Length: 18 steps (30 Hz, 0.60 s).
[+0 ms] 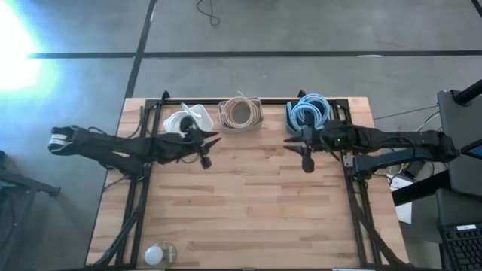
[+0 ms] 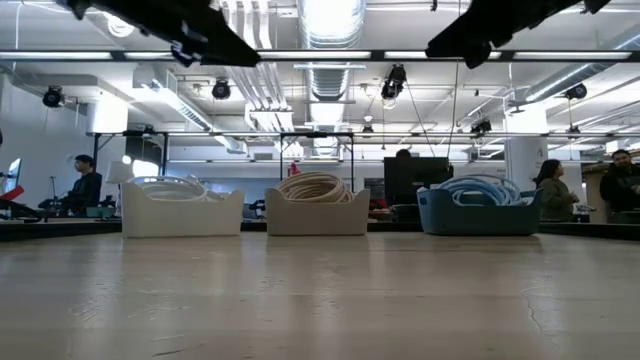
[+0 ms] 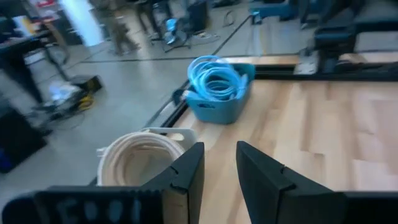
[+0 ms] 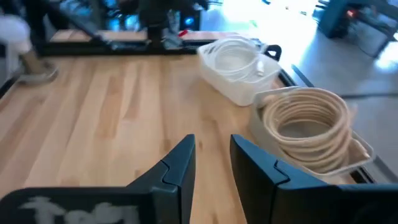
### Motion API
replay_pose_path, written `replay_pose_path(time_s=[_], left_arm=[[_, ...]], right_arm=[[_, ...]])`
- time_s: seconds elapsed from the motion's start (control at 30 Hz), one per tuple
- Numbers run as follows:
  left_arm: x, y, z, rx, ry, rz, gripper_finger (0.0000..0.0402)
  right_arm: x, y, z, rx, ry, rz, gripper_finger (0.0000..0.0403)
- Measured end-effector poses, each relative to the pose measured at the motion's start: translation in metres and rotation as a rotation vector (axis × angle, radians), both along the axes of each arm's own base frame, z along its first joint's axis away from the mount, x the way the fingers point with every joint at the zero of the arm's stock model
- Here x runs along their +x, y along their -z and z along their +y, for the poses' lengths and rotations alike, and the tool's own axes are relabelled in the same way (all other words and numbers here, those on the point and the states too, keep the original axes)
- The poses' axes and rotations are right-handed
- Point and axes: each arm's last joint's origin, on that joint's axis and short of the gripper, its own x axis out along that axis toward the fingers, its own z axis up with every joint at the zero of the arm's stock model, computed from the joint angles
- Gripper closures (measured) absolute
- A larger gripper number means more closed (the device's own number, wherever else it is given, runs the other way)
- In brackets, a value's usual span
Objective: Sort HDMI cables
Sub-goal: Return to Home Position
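Three small bins stand in a row along the table's far edge. The white bin [image 1: 187, 119] [image 2: 182, 208] holds white coiled cables [image 4: 236, 56]. The beige bin [image 1: 240, 114] [image 2: 317, 210] holds beige coils [image 4: 308, 121] [image 3: 134, 158]. The blue bin [image 1: 309, 113] [image 2: 480, 210] holds light blue coils [image 3: 216, 78]. My left gripper [image 1: 206, 149] [image 3: 219, 168] hovers open above the table, just near of the white bin. My right gripper [image 1: 300, 149] [image 4: 211, 165] hovers open, just near of the blue bin. Neither holds anything. No cable lies loose on the tabletop.
A small pale round object [image 1: 160, 254] sits at the table's near left corner. Black frame rails [image 1: 354, 203] run along both table sides. Bare wood [image 1: 248, 203] spreads between the arms and the near edge. People [image 2: 85, 185] stand in the room beyond the table.
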Motion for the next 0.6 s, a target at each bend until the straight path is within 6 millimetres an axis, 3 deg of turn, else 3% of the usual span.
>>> replay_pose_path(time_s=[0.17, 0.37, 0.6], left_arm=[[-0.026, 0.008, -0.001, -0.028, 0.095, -0.124, 0.0298], [-0.055, 0.035, 0.001, -0.029, 0.097, -0.221, 0.0298], [-0.081, 0.059, 0.001, -0.034, 0.126, -0.268, 0.0298]], right_arm=[[-0.006, 0.013, 0.013, -0.022, -0.076, 0.028, 0.0318], [-0.020, 0.030, 0.017, -0.014, -0.094, 0.039, 0.0327], [-0.047, 0.039, 0.019, -0.021, -0.189, -0.120, 0.0335]])
